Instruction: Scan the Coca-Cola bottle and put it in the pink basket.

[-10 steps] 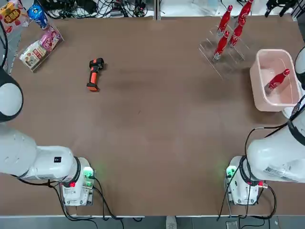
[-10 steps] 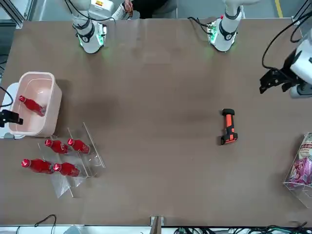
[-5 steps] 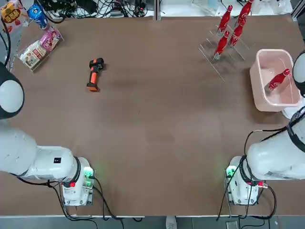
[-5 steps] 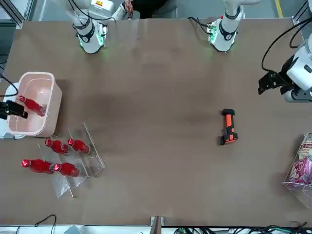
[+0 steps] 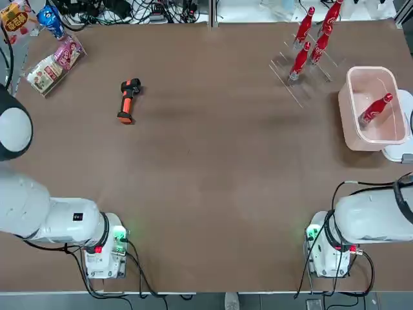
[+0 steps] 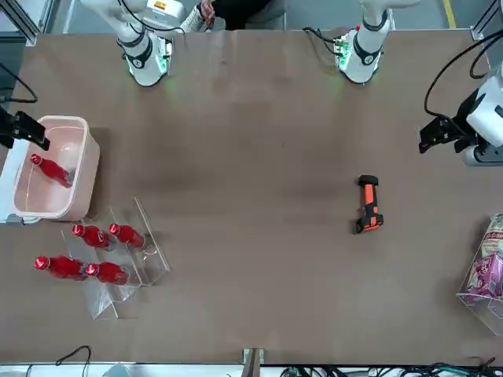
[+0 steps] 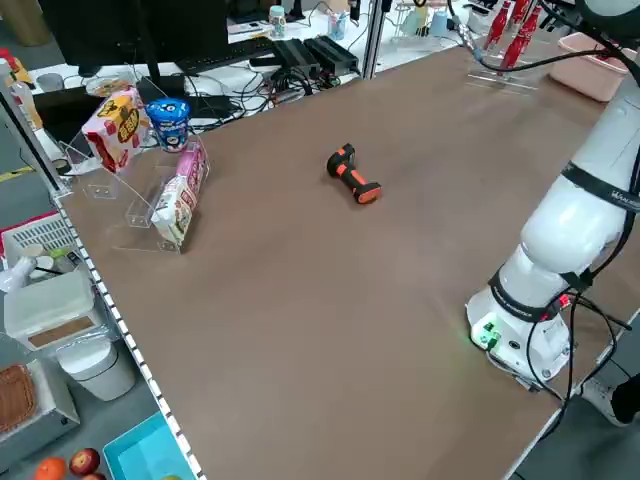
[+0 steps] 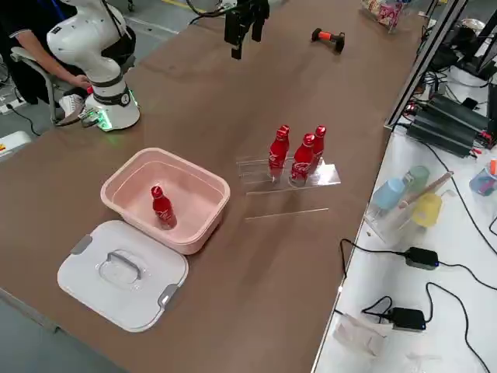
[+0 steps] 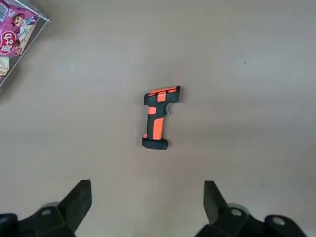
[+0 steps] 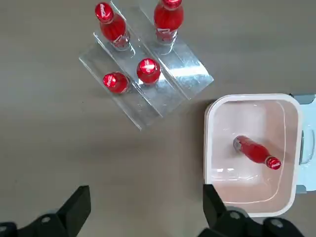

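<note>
One Coca-Cola bottle (image 5: 375, 108) (image 10: 256, 152) rests at a slant inside the pink basket (image 5: 369, 70) (image 10: 252, 97) at the table's right side, with nothing touching it. My right gripper (image 6: 27, 133) (image 10: 145, 205) hangs open and empty, high above the table just on the robot's side of the basket. Over the table's left part my left gripper (image 6: 436, 137) (image 9: 145, 197) is open too, with the orange and black scanner (image 5: 129, 100) (image 9: 159, 118) lying on the table below it.
A clear acrylic rack (image 5: 287, 81) with several more red bottles (image 5: 300, 59) stands at the far right, beyond the basket. The basket's white lid (image 8: 123, 272) lies beside it. Snack packs (image 5: 55, 61) and a blue can (image 5: 50, 19) sit at the far left corner.
My right gripper has drawn back from over the basket toward the robot's side, leaving the bottle in the basket. The left gripper has hardly shifted.
</note>
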